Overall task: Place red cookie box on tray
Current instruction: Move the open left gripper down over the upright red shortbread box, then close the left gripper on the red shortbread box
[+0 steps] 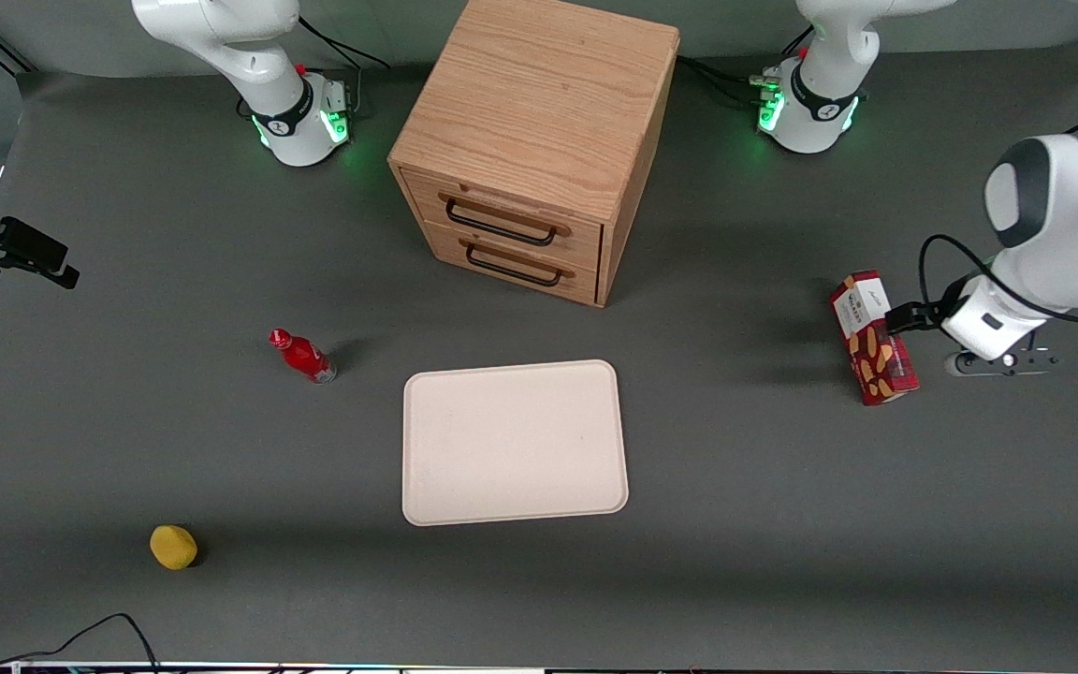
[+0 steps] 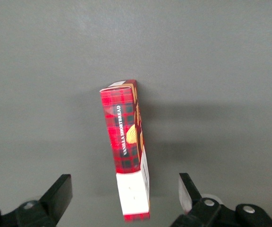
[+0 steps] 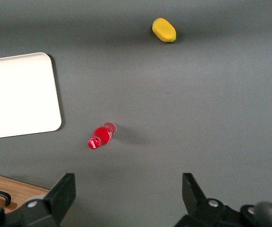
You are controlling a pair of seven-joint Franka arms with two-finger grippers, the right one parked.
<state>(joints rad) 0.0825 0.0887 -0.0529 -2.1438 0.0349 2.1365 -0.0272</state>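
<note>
Now, front view, hidden: the gripper (image 1: pixel 899 320) at the frame's right edge is mostly covered by its white wrist, so only a dark finger shows against the red cookie box (image 1: pixel 873 338).
Front view, box: it stands on the grey bench (image 1: pixel 745 562), well apart from the tray (image 1: pixel 514 442), toward the working arm's end.
Front view, surroundings: a wooden drawer cabinet (image 1: pixel 539 140) sits at upper centre, farther from the camera than the tray; a small red bottle (image 1: pixel 302 356) and a yellow object (image 1: pixel 173 547) lie toward the parked arm's end.
Left wrist view, fingers: spread wide, one finger (image 2: pixel 60 191) on each side of the box (image 2: pixel 125 151), not touching it; both are cut off by the frame edge.
Right wrist view: tray corner (image 3: pixel 18 97), bottle (image 3: pixel 100 136) and yellow object (image 3: pixel 164 30) on the bare grey surface; the cabinet is cut off at lower left.
</note>
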